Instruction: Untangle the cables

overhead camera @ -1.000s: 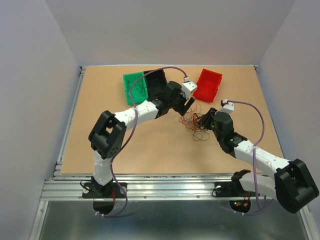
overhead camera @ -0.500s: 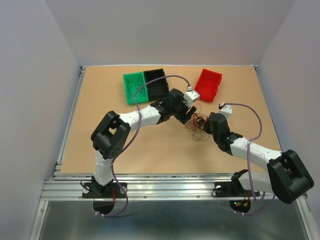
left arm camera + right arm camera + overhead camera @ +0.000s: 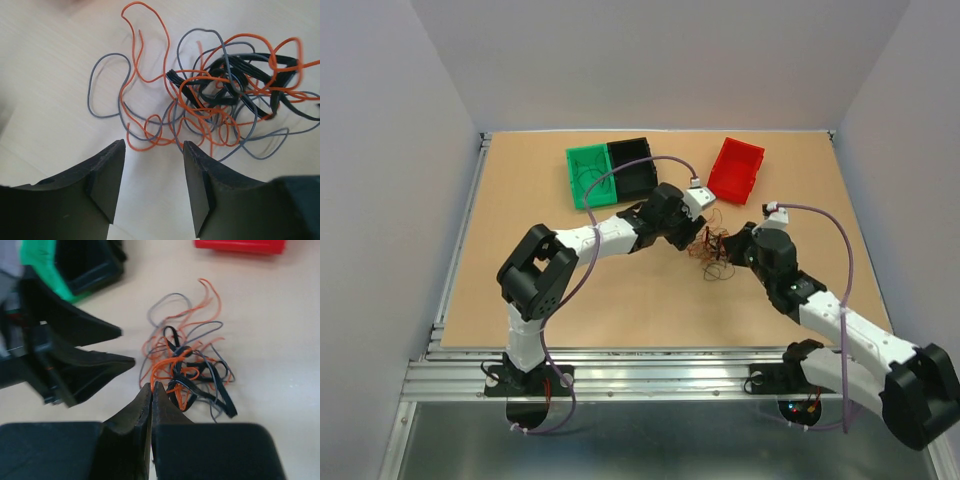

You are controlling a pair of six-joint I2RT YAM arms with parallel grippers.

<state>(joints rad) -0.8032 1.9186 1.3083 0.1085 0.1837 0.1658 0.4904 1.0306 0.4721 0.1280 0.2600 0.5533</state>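
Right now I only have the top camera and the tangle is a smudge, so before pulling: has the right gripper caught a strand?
Observer: The right gripper is shut. An orange strand of the cables runs right up to its tips, but I can't tell whether it is pinched.
Operator: And the left one?
Observer: The left gripper is open, with its tips at the tangle's near edge and no strand gripped.

Plain pale grey walls (image 3: 650, 60) box in the tan table (image 3: 564, 325) on three sides, an aluminium rail (image 3: 650, 378) runs along its near edge, and the light is soft and even.
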